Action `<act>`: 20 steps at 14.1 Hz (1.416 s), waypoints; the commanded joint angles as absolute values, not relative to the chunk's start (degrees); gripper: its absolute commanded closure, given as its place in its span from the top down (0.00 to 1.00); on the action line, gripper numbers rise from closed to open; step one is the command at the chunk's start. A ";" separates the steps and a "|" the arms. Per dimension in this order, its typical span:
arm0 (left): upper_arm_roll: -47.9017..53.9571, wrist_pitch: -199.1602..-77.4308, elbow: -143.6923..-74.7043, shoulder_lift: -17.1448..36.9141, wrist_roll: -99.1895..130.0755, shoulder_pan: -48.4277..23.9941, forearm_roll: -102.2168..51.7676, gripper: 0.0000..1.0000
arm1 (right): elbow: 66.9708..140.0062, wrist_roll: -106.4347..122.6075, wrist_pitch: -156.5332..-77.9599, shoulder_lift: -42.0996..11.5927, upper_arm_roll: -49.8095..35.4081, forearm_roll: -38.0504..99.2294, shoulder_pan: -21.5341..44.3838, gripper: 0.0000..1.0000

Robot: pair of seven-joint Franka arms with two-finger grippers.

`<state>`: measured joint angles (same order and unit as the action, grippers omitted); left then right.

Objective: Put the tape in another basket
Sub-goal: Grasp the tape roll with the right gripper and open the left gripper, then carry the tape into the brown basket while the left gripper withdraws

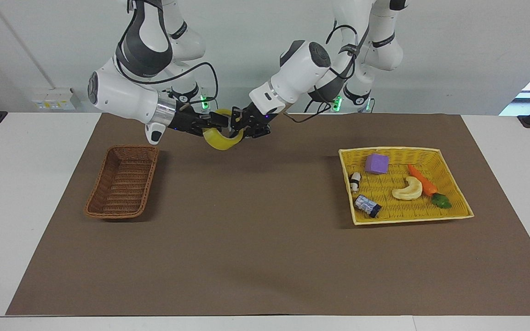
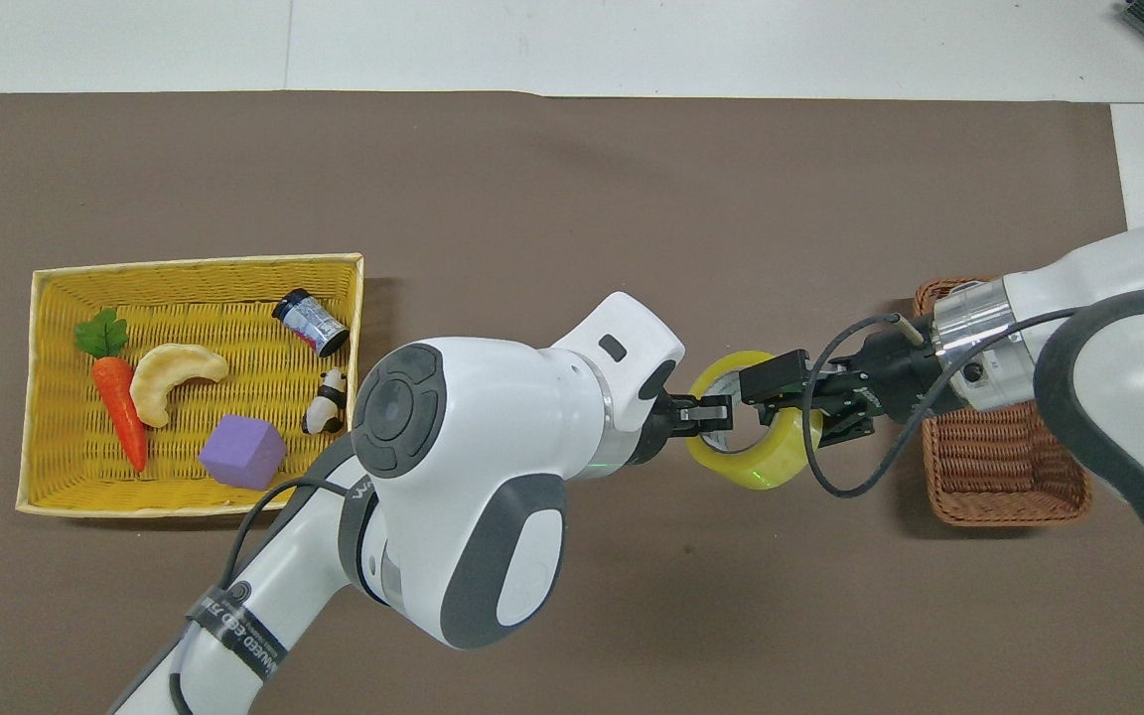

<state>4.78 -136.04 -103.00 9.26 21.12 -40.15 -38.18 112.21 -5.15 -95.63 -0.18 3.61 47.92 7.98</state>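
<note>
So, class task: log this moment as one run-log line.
phase: handover | tape: mid-air over mat, both pincers on it | left pincer: opening at tape | right pincer: shut on tape | brown basket: empty

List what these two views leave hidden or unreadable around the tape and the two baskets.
1. Overhead view: the right arm covers part of the brown basket.
2. Facing view: the left gripper and the right gripper hide the upper rim of the tape.
3. Both views: the print on the small bottle in the yellow basket is too small to read.
</note>
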 commanded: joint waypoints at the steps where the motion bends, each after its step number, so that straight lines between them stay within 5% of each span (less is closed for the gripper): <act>1: 4.31 -135.97 -104.24 5.19 23.82 -39.03 -39.20 1.00 | 112.06 -6.33 -95.45 0.09 3.52 47.81 7.73 0.00; 11: 3.60 -121.04 -103.27 5.10 21.88 -20.67 -30.96 1.00 | 112.50 4.29 -103.27 -0.70 3.60 30.43 6.60 0.00; 16: 3.52 -117.51 -103.01 5.19 20.49 -13.02 -18.68 1.00 | 112.68 15.97 -104.41 -1.93 3.60 21.02 -4.72 0.00; 20: 3.43 -113.31 -102.05 4.48 4.37 -3.72 -12.93 1.00 | 112.68 24.59 -108.88 -7.98 3.60 20.83 -12.11 0.00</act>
<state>2.78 -117.24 -103.06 5.30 12.89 -8.74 -14.79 112.82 21.20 -106.58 -5.09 4.43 21.59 -9.69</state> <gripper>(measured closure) 0.000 0.996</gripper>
